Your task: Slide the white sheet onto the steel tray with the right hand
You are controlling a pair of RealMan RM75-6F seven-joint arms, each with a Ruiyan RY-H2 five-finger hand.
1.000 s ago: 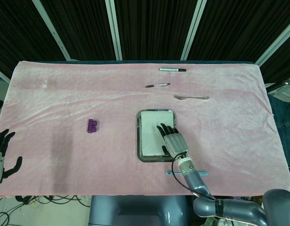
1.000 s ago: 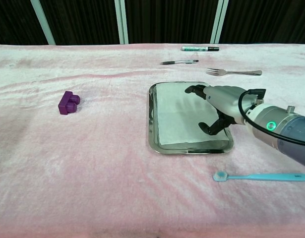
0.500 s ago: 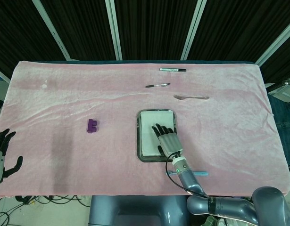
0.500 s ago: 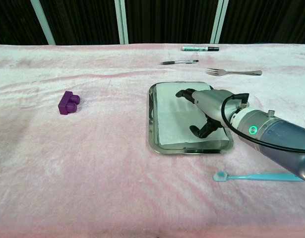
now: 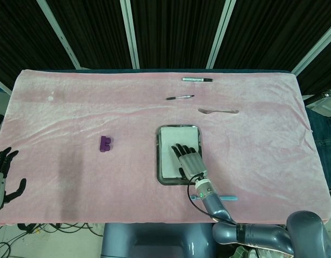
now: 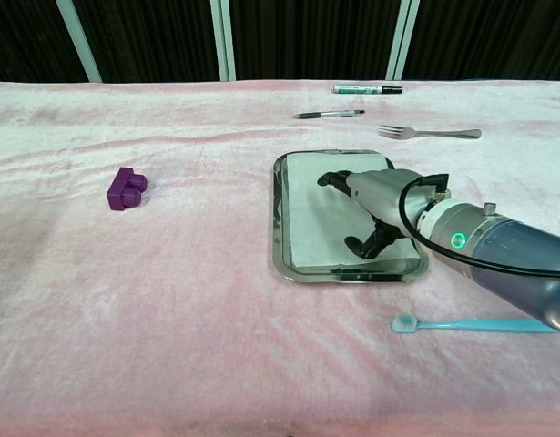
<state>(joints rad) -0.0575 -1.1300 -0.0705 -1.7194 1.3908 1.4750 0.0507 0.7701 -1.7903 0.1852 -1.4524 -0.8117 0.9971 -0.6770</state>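
The white sheet [image 5: 172, 146] [image 6: 318, 205] lies flat inside the steel tray [image 5: 159, 161] [image 6: 280, 255] at the table's middle. My right hand [image 5: 189, 161] [image 6: 378, 202] rests palm down on the sheet's right half, fingers spread and pointing away from me, holding nothing. My left hand [image 5: 2, 177] hangs open off the table's left front corner, seen only in the head view.
A purple block [image 5: 105, 143] [image 6: 126, 188] sits left of the tray. A light blue toothbrush [image 5: 229, 198] [image 6: 480, 323] lies near the front edge, right of the tray. Beyond the tray lie a fork [image 5: 218, 111] [image 6: 430, 133], a pen [image 5: 180, 97] [image 6: 330, 115] and a marker [image 5: 197, 79] [image 6: 367, 89].
My right hand has slid leftward over the tray, moving further onto the sheet. The sheet, tray and left hand stay where they were.
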